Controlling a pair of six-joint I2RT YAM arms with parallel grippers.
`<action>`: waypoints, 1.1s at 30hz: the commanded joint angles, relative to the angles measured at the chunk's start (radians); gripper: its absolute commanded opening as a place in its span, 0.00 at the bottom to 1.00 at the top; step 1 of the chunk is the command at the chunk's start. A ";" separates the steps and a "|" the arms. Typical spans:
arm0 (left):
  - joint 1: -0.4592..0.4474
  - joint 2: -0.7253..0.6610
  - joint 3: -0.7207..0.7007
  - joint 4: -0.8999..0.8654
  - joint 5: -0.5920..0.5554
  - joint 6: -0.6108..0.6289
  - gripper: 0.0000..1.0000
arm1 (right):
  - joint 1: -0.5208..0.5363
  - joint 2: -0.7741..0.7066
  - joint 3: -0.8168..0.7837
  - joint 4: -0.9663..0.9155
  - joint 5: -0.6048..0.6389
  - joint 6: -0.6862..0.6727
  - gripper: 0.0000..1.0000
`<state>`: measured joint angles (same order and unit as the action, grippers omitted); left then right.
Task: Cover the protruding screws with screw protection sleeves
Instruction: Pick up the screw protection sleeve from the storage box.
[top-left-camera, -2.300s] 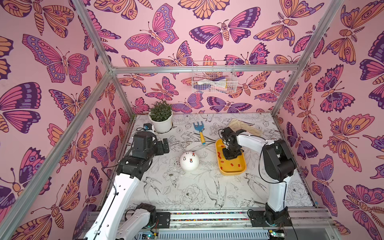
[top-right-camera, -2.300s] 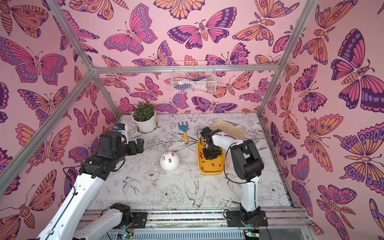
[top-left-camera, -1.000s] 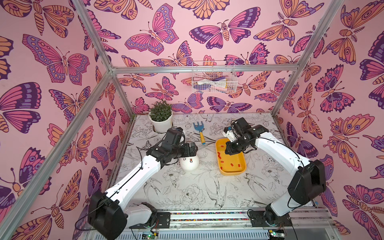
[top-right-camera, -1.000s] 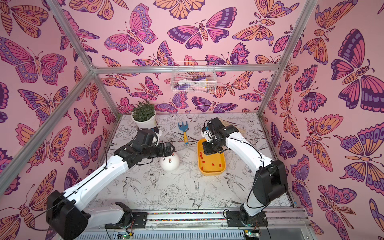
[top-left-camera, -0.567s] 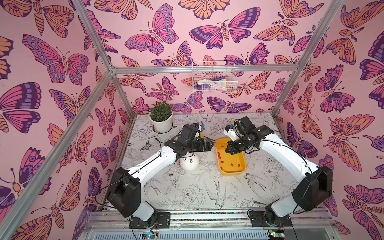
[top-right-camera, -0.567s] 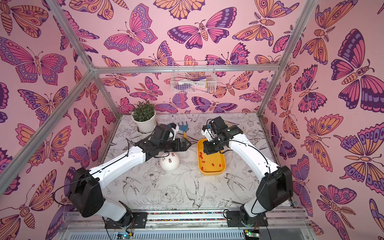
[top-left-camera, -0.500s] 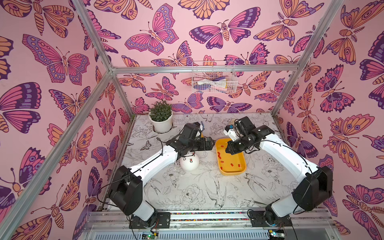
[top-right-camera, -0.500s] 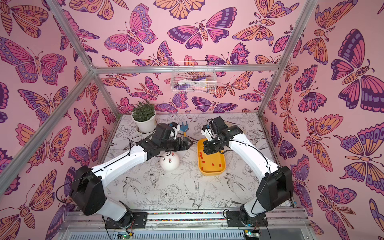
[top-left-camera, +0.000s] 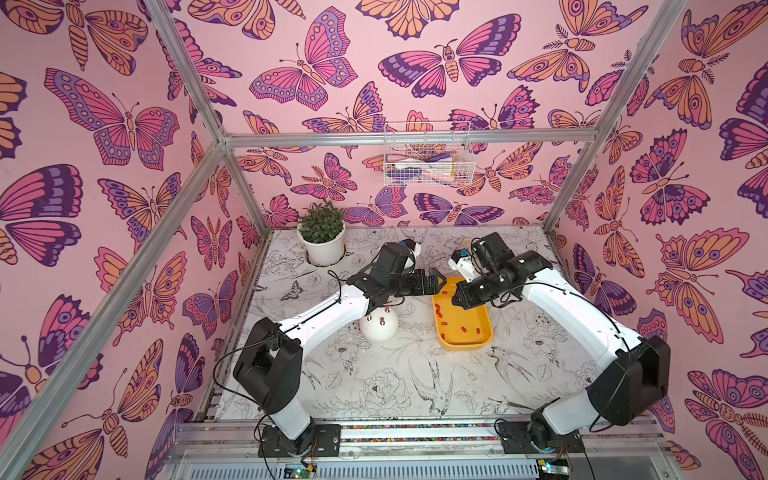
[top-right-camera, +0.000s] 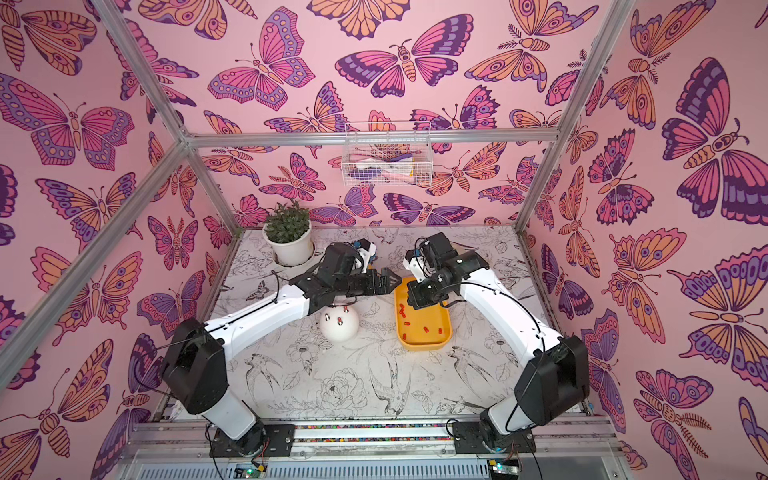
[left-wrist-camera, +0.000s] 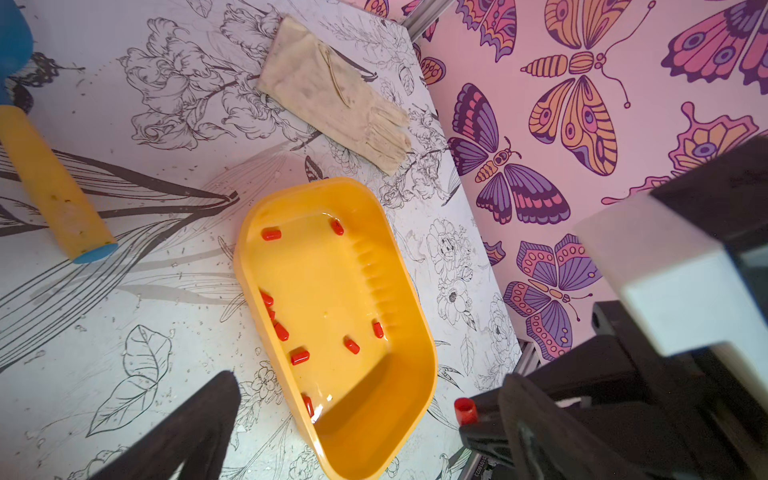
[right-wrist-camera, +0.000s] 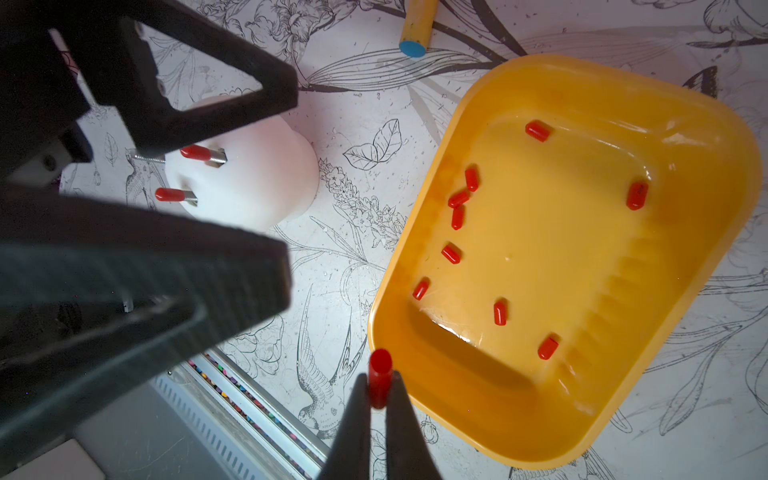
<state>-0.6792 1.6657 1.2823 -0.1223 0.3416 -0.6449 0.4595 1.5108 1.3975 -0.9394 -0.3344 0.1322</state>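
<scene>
- I see the potted plant (top-left-camera: 322, 237) at the desk's (top-left-camera: 374, 386) far left.
- The left claw (top-left-camera: 436, 283) hovers beside the tray's far end, jaws spread wide and holding nothing.
- The white dome (top-left-camera: 378, 328) stands under the left arm. Two of its protruding screws (right-wrist-camera: 215, 158) wear red caps; another stud shows bare thread.
- Loose screw protection sleeves (right-wrist-camera: 457, 208) lie in the yellow tray (top-left-camera: 463, 345), just right of the dome.
- The right claw (right-wrist-camera: 379, 388) hangs over the tray, jaws pinched on one red sleeve (right-wrist-camera: 380, 368).

Left claw (top-left-camera: 439, 281) spread wide, right claw (right-wrist-camera: 379, 386) pinched closed.
</scene>
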 joint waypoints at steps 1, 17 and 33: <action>-0.017 0.026 0.033 0.019 0.024 -0.007 1.00 | -0.002 -0.026 0.030 -0.008 -0.010 0.006 0.11; -0.063 0.068 0.051 0.018 0.047 -0.016 1.00 | -0.025 -0.050 0.035 0.025 -0.022 0.016 0.11; -0.069 0.072 0.042 0.010 0.042 -0.007 1.00 | -0.038 -0.061 0.035 0.040 -0.040 0.023 0.11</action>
<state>-0.7345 1.7203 1.3163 -0.1184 0.3698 -0.6632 0.4301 1.4769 1.3979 -0.9241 -0.3580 0.1421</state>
